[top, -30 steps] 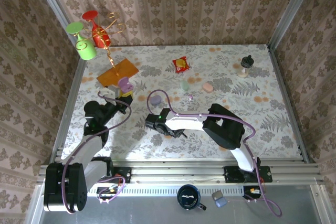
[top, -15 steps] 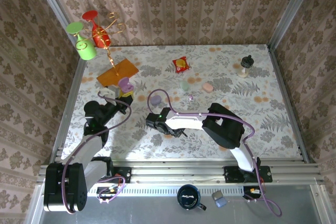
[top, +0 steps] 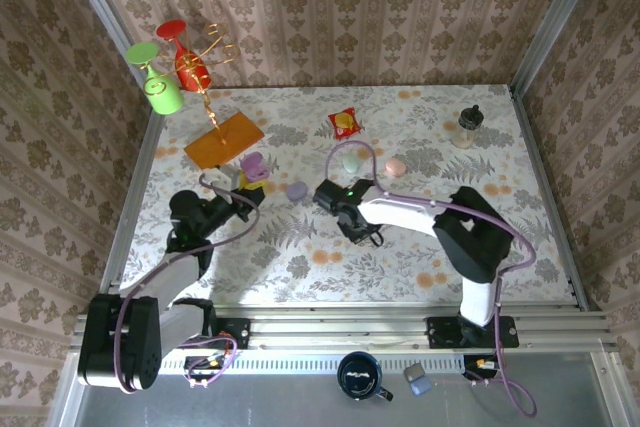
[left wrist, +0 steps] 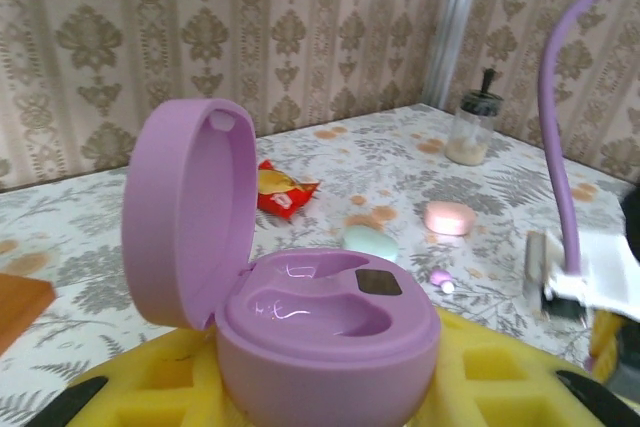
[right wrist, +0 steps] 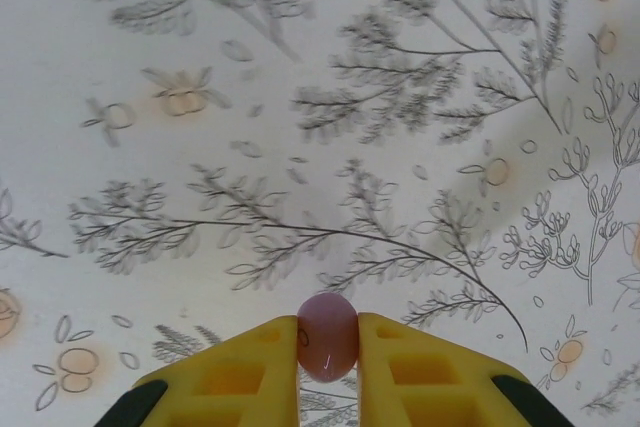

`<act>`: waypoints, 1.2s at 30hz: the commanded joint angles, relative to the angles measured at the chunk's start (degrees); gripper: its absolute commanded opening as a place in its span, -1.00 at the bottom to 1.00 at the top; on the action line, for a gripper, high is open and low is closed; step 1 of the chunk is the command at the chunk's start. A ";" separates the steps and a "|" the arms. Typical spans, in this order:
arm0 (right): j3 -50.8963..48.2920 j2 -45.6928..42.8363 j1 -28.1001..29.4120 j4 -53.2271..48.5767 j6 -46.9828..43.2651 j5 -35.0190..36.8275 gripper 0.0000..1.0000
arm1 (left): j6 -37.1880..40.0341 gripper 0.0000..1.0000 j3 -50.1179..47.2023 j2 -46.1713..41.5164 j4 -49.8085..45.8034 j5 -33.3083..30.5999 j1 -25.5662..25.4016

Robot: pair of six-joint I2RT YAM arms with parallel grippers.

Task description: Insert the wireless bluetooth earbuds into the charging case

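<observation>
- Desk [top: 530,237]: a floral-patterned surface taking up the middle of the top view. The task's things lie across its upper half.
- Left arm [top: 180,257] and right arm [top: 415,212]: both reach up from the bottom edge of the top view, and their ends are near each other at centre left.
- Charging case [left wrist: 330,327]: purple, upright and hinged open at the lower centre of the left wrist view. The left fingers [left wrist: 150,387] are pressed against its base on both sides. Both wells look glossy and bare, so no earbud appears to be seated yet.
- Mint case [left wrist: 370,244] and pink case [left wrist: 450,217]: shut and lying apart on the desk, right of centre in the left wrist view. Nothing touches them.
- Pinkish earbud [right wrist: 328,337]: at the bottom centre of the right wrist view, pinched between the right fingers [right wrist: 240,372] with the desk pattern behind it. The pick-up looks complete. Carrying it to the open case and setting it into a well remain.
- Purple earbud [left wrist: 441,280]: a tiny bit loose on the desk, just below the pink case in the left wrist view. It probably has to be fetched and seated afterwards.
</observation>
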 commanded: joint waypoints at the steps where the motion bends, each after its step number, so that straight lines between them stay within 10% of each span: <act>1: -3.50 -5.42 -3.96 4.47 2.54 -9.91 -0.60 | 3.34 -0.48 2.14 1.50 3.15 2.83 -2.67; 11: -12.06 -14.89 -17.88 13.09 6.37 -31.22 -0.57 | 6.07 -0.49 4.91 8.62 7.23 5.52 -11.28; 36: -18.78 -23.79 -26.74 21.78 12.45 -46.54 -0.58 | 7.35 -0.51 10.09 21.46 12.69 9.09 -21.08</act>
